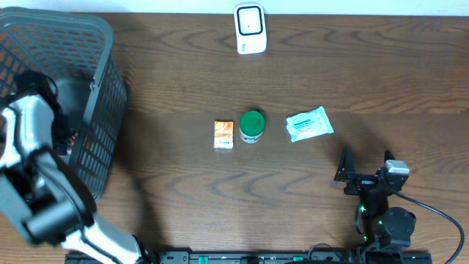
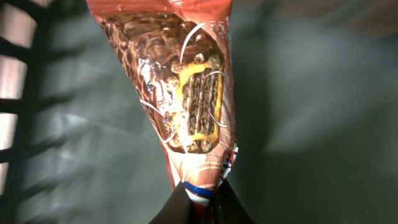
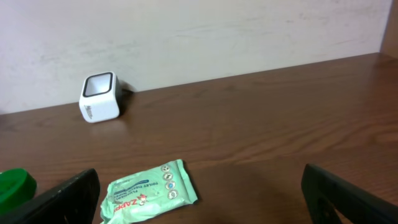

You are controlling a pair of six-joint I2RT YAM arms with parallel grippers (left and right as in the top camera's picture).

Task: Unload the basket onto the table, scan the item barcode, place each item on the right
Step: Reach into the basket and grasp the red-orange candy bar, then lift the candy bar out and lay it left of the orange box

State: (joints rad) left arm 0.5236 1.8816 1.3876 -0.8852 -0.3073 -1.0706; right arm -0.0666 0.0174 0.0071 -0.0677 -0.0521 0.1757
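I'm early in this job. My left arm (image 1: 33,158) reaches down into the dark mesh basket (image 1: 110,103) at the left end of the counter (image 1: 330,73). On the left wrist view the left pincer (image 2: 202,200) is clamped on the narrow bottom corner of a red-orange snack packet (image 2: 186,93), its jaws pinched together on the crimped edge. The packet is inside the basket, with the grey floor behind it, and its printed picture faces my camera. I can't tell whether it is off the floor yet. I see no barcode on the side that shows, so I judge it sits on the back or under a fold.

I count the pickup grip as done. Left to do: lift the packet clear of the basket wall, carry it across to the white barcode scanner (image 1: 250,28), which stands well apart at the far edge of the counter, and turn the packet until its code faces the scanner window.

My right pincer (image 3: 200,183) holds nothing, fingers spread wide, raised over the counter near a wet wipes pack (image 3: 149,190). A green-lidded jar (image 1: 252,126) and a small orange box (image 1: 223,135) lie mid-counter, untouched.
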